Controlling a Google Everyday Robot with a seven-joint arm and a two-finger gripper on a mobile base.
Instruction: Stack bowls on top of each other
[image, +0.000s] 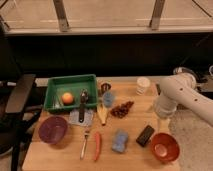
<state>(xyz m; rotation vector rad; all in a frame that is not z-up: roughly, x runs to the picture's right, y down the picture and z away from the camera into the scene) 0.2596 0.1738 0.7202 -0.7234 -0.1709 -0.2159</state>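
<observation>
The orange-red bowl (164, 147) sits upright at the table's front right corner. The dark purple bowl (52, 129) sits upright at the front left, far from it. My white arm comes in from the right, and its gripper (161, 123) hangs just above and behind the orange-red bowl, apart from it. Nothing shows in the gripper.
A green tray (70, 80) at the back left holds an orange (67, 97) and a dark utensil (82, 101). In mid-table lie a blue cup (108, 98), banana (102, 115), grapes (122, 109), blue sponge (120, 140), black block (145, 135), fork (85, 142), red pepper (97, 146) and white cup (143, 85).
</observation>
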